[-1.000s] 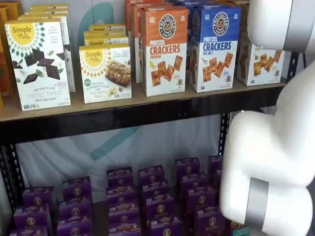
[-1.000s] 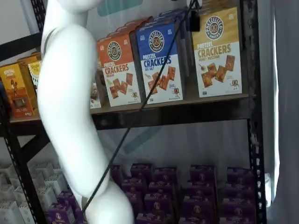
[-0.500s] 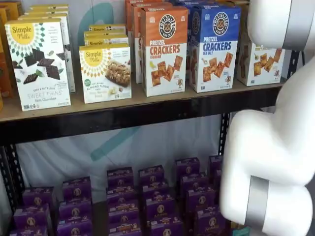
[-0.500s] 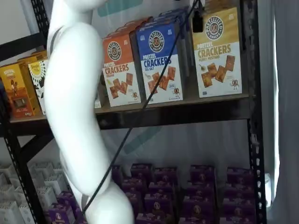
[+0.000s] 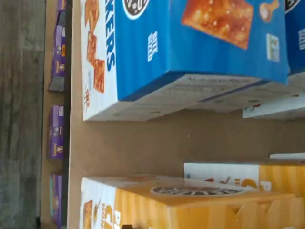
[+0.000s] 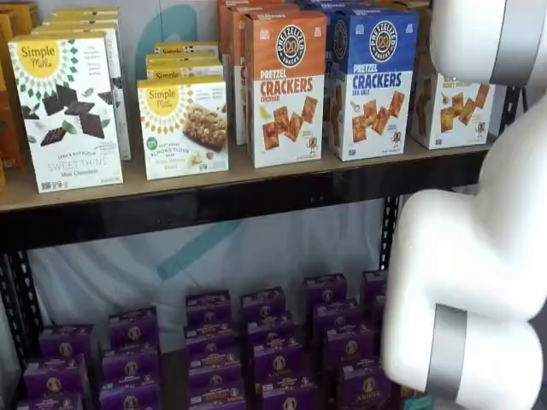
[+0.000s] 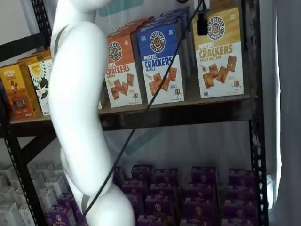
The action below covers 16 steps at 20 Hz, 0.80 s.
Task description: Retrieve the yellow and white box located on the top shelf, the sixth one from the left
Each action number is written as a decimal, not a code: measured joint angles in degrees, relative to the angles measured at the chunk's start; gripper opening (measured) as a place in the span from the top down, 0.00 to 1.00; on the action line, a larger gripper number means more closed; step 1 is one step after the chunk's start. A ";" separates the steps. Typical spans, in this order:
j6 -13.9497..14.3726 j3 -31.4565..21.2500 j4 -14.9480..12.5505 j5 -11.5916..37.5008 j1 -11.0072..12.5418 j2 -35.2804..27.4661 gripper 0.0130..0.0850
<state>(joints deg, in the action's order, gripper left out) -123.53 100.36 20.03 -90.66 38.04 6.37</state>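
The yellow and white box (image 7: 218, 52) stands upright at the right end of the top shelf (image 7: 188, 115), next to the right upright. In a shelf view (image 6: 453, 111) only its white lower part shows past the white arm. In the wrist view it is the yellow carton (image 5: 190, 205) lying across the tan board (image 5: 157, 143). My gripper (image 7: 202, 24) shows only as a black piece hanging from the view's top edge with a cable, in front of the box's upper left corner. No gap between the fingers can be made out.
A blue-topped carton (image 7: 162, 61) stands just left of the yellow box, with an orange-topped one (image 7: 123, 68) beyond it. Simple Mills boxes (image 6: 68, 111) stand further left. Purple boxes (image 6: 256, 342) fill the lower shelf. The white arm (image 7: 80, 117) and the black upright (image 7: 254, 94) are close by.
The arm has swung a little to the right in one shelf view. The black gripper piece has moved right, from near the blue carton's edge to the yellow box's corner.
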 joint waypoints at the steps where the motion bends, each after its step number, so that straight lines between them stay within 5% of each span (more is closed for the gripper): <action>1: -0.01 0.20 -0.41 -0.30 -0.06 -0.21 0.00; 16: 0.24 2.94 -7.29 -5.82 -1.47 -0.64 0.00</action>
<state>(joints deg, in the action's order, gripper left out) -123.28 103.31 12.74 -96.48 36.57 5.73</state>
